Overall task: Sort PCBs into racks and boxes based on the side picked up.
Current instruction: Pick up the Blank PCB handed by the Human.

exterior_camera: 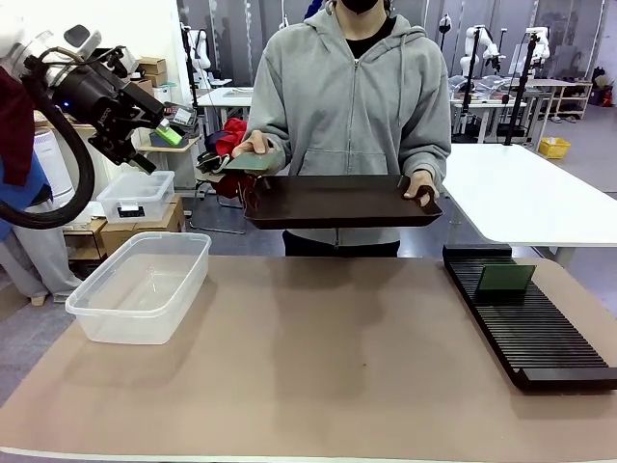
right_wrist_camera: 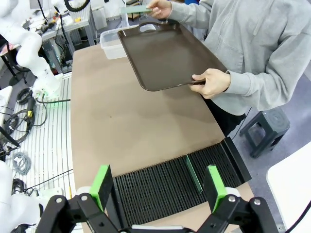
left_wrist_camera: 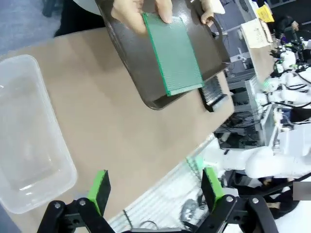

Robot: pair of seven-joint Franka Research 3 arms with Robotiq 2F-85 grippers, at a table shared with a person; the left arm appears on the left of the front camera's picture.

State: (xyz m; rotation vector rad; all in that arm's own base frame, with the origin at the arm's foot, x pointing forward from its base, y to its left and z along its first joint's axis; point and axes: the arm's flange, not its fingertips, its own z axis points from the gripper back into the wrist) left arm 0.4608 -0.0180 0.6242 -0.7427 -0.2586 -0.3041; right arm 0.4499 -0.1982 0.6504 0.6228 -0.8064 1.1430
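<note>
Tan matting covers the shared table (exterior_camera: 318, 386). Raised above its left edge, the left gripper (exterior_camera: 159, 147) stands wide open and empty, with the clear plastic rectangular tub (exterior_camera: 140, 285) below it. The right gripper (right_wrist_camera: 158, 187), also spread wide and holding nothing, hangs over the long black slotted rack (exterior_camera: 540, 333), where one thin green board (exterior_camera: 506, 278) stands upright in a slot. Across the table, a person's hand (exterior_camera: 253, 145) pinches the second green board (left_wrist_camera: 172, 53) over one end of a dark brown handled tray (exterior_camera: 337, 201), which the other hand (exterior_camera: 421, 185) grips.

Left end effector (exterior_camera: 152, 147) up high on the left side, tilted down and inward, fingers spread wide, empty. Right end effector (right_wrist_camera: 158, 182) same, wide apart, empty, pointing down. Person's near hand (right_wrist_camera: 210, 82) and far hand (right_wrist_camera: 159, 7) held out in front, fingers curled.
</note>
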